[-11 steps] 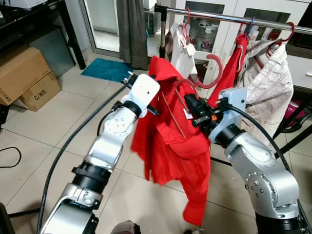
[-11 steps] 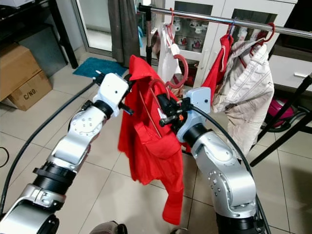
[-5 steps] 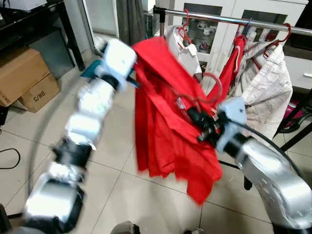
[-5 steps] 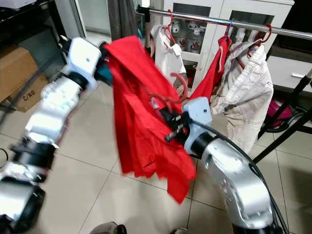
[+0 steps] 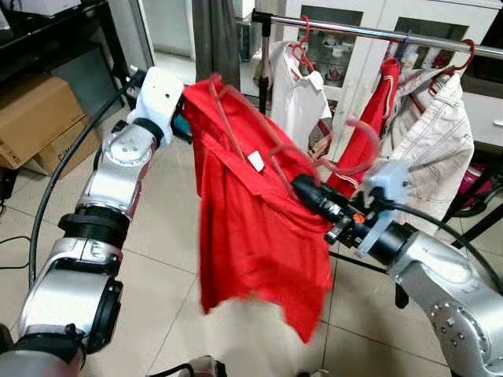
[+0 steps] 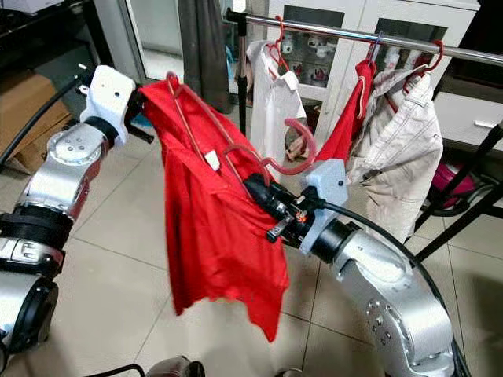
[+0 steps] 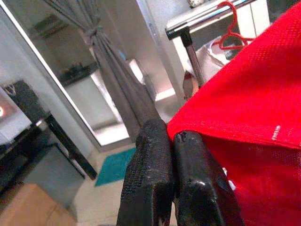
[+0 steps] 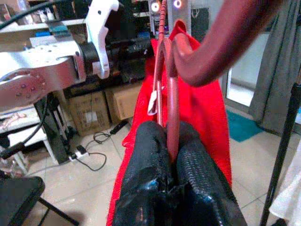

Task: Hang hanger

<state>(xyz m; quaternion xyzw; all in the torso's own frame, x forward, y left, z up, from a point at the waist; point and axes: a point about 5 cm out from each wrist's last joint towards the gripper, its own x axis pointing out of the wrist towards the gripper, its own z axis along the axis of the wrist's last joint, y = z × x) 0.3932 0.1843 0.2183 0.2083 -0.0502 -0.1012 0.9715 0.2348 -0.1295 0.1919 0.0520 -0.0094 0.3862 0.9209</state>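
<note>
Since a second ago the left gripper (image 5: 182, 126) has raised the red shirt (image 5: 251, 228), clamped on its shoulder. The right gripper (image 6: 255, 188) grips the hanger (image 6: 295, 153); the rail (image 5: 377, 31) is not yet reached.

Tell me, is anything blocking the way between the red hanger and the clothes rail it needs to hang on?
Nothing solid does. The right gripper holds the red hanger below the clothes rail, under a gap between the white shirt and a hung red garment. The left gripper pinches the red shirt.
</note>
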